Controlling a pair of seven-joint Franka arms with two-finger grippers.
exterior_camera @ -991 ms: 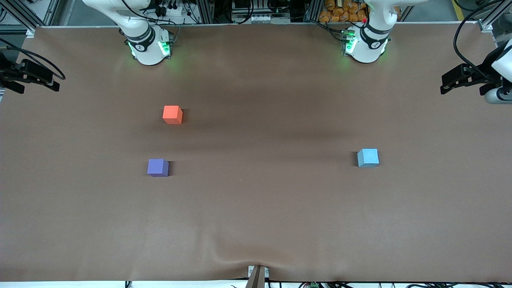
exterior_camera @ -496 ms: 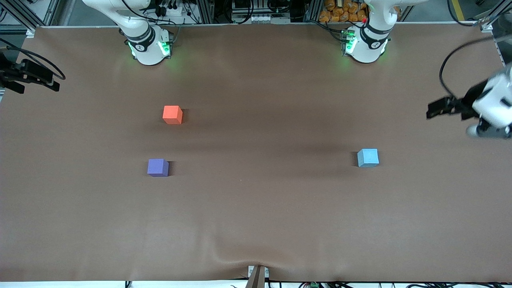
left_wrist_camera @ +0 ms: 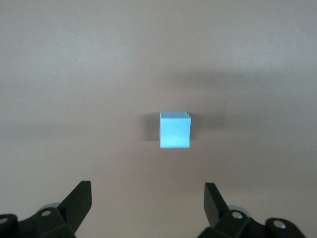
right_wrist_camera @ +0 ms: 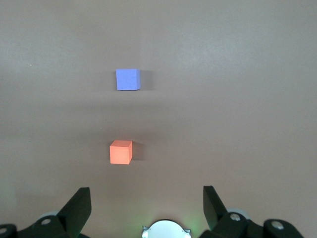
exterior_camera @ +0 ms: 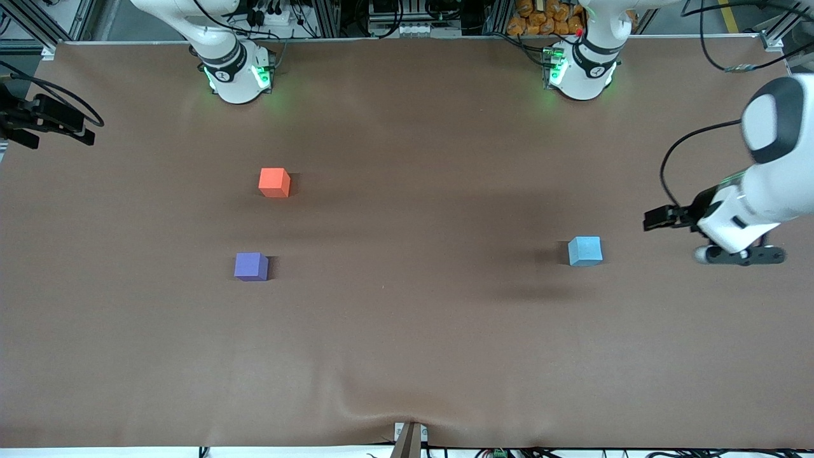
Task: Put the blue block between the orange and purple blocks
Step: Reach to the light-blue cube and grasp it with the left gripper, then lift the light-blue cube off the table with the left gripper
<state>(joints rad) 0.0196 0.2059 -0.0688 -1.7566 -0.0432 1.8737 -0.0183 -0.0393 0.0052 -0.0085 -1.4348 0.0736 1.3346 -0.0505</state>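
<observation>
- A wide brown table [exterior_camera: 407, 356] carries three small cubes, and nothing has been picked up yet.
- The left arm reaches in over its own end of the table; the left gripper [left_wrist_camera: 148, 203], fingers apart and empty, hangs above bare tabletop just beside the blue block [exterior_camera: 585, 250].
- The right arm waits; the right gripper [right_wrist_camera: 147, 204], fingers apart, is high over the table near its base.
- The blue block sits alone, well apart from the other two.
- The orange block [exterior_camera: 275, 182] and purple block [exterior_camera: 251, 266] sit toward the right arm's end, with an open gap between them.
- Grasping, carrying and placing all remain.
</observation>
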